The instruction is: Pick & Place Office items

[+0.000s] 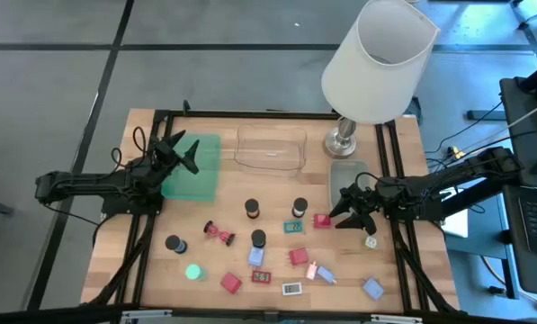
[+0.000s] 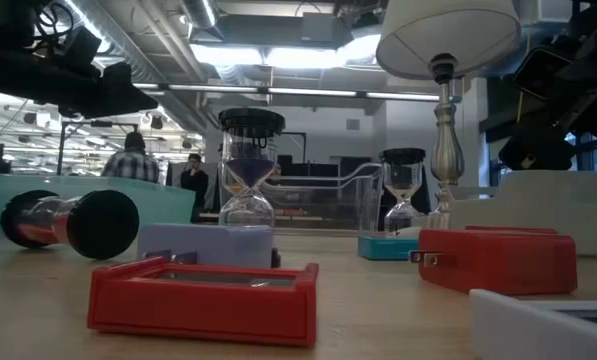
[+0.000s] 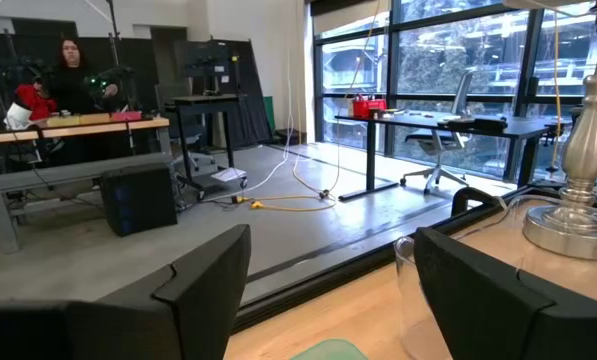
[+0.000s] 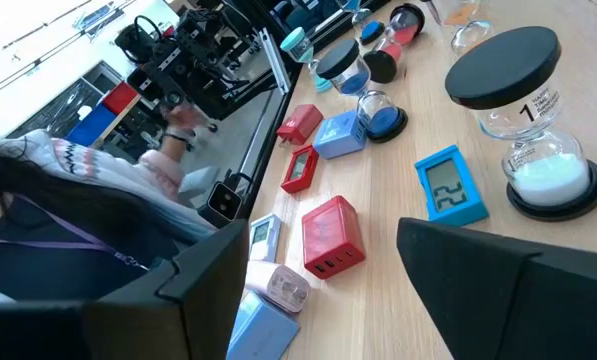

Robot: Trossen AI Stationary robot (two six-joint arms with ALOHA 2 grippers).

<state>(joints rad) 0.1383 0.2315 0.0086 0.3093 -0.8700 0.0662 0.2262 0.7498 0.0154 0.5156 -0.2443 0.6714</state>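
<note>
Fingers, right gripper (image 1: 347, 214): parted, nothing between them
Fingers, left gripper (image 1: 183, 155): spread, empty, over green tray (image 1: 196, 171)
Red charger block (image 4: 329, 234): just ahead of right fingers
White-sand timer (image 4: 530, 125): beside them

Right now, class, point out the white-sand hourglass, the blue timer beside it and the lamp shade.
white-sand hourglass (image 4: 526, 120), right wrist view, glass waist.
blue timer (image 4: 449, 187), right wrist view, display.
lamp shade (image 1: 379, 61), high view, outer side.

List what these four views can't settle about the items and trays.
- Grey tray: high view, partly hidden by the right gripper.
- Clear tray: contents unreadable; walls too transparent.
- White block: low view, cut off by the frame edge.
- Timer label: too small to read.
</note>
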